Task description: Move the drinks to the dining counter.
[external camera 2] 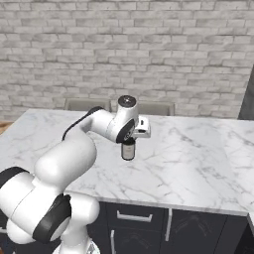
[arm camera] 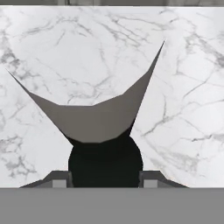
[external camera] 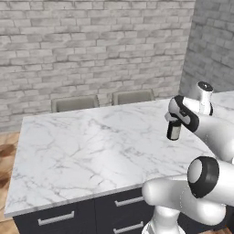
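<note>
White grey-veined marble counter (external camera: 82, 151) before a grey brick wall (external camera: 91, 45); fingers (arm camera: 105, 177) clamped on a dark bottle (external camera 2: 128, 150) above it.

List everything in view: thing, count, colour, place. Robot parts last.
bottle: one, dark, held in the gripper over the counter; whether its base touches the top I cannot tell.
counter: one, white grey-veined marble top over dark drawers.
drawer handles: several, silver bars, on the drawer fronts.
chairs: two, grey backs, behind the far edge of the counter.
wall: grey-white brick, behind the counter.
floor: wood, brown, left of the counter.
arm: one, white with dark joints, reaching over the counter.
gripper: one, shut on the bottle, pointing down.
</note>
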